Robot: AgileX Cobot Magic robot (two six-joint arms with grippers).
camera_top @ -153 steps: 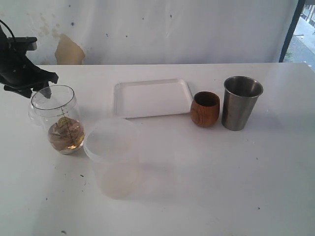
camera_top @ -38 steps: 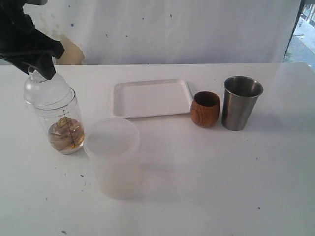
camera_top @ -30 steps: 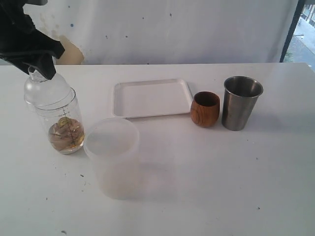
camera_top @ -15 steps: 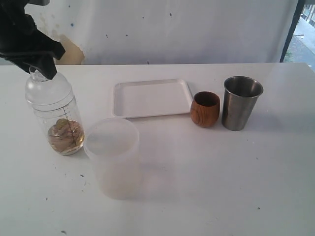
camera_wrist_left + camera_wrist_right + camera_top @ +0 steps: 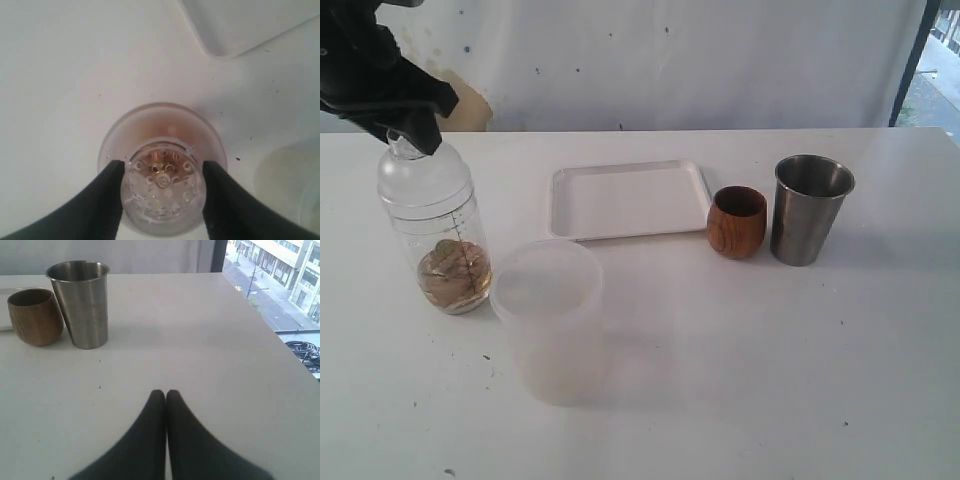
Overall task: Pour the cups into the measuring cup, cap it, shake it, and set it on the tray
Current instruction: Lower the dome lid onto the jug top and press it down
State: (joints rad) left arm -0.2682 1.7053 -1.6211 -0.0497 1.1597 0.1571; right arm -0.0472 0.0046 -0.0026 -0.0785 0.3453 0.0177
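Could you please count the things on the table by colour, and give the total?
Clear or frosted: 2 (measuring cup, tub)
White: 1 (tray)
Brown: 1 (wooden cup)
Steel grey: 1 (tumbler)
Total: 5

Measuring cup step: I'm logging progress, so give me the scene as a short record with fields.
measuring cup: upright on the table, brownish contents at the bottom
cap: clear dome, on the measuring cup's mouth
left gripper: closed on the cap's top
right gripper: shut, holding nothing
wooden cup: upright, between the tray and the steel tumbler
tray: nothing on it
frosted tub: close beside the measuring cup, nearer the camera
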